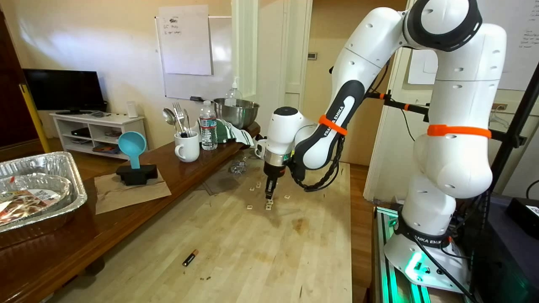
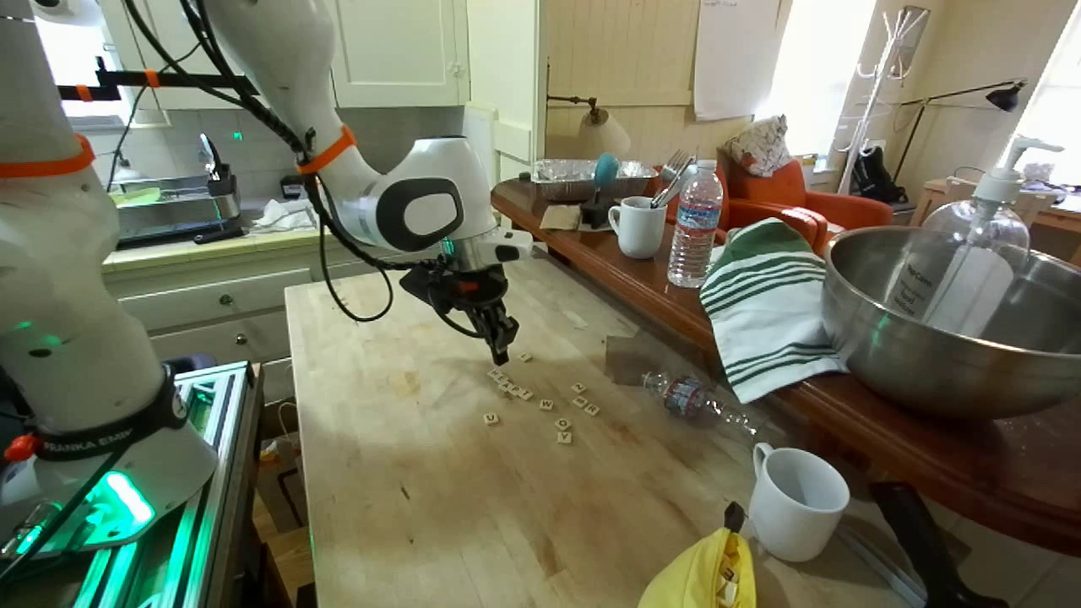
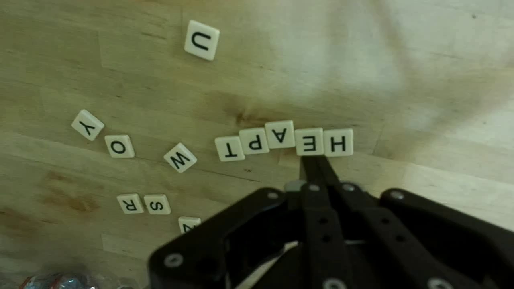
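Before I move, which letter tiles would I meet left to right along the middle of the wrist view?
Y tile, O tile, W-or-M tile, T tile, P tile, A tile, E tile, H tile.

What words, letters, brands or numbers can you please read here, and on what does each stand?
"FRANKA EMIKA": forearm
"ANKA EMIK", partial: base ring
"H" tile
"E" tile
"A" tile
"P" tile
"T" tile
"U" tile
"Y" tile
"O" tile
"R" tile
"S" tile
"W" or upside-down "M" tile
"N" or "Z" tile, partly hidden
Too small or blurred: wall sheet, wall board, upright bottle, lying bottle, soap bottle, food label, battery.
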`<state>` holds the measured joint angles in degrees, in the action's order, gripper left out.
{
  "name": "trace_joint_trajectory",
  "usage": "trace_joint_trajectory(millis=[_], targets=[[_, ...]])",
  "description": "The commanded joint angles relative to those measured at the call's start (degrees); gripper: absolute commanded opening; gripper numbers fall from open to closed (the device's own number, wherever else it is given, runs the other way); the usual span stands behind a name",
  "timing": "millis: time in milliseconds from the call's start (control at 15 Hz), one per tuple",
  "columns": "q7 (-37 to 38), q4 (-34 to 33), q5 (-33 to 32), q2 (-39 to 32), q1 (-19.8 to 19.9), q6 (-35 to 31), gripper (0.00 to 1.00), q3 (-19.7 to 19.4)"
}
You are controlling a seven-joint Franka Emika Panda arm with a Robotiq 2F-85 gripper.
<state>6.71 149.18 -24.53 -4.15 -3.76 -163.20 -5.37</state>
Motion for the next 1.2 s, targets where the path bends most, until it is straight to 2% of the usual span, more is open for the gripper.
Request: trace_joint_trajectory(millis=[0,133,467,1133], targets=[[1.9,0.6,-2.5,0.3,0.6,-0.7,0.0,-1.6],[3.3,-0.7,-4.9,-1.6,0.8,-1.7,0.0,-3.0],[2.5,-1.7,-4.4,-4.5,1.1,-4.4,0.0,-4.9],[0.8,-2.9,-2.2,-8.9,1.5,-9.3,0.0,-4.9]])
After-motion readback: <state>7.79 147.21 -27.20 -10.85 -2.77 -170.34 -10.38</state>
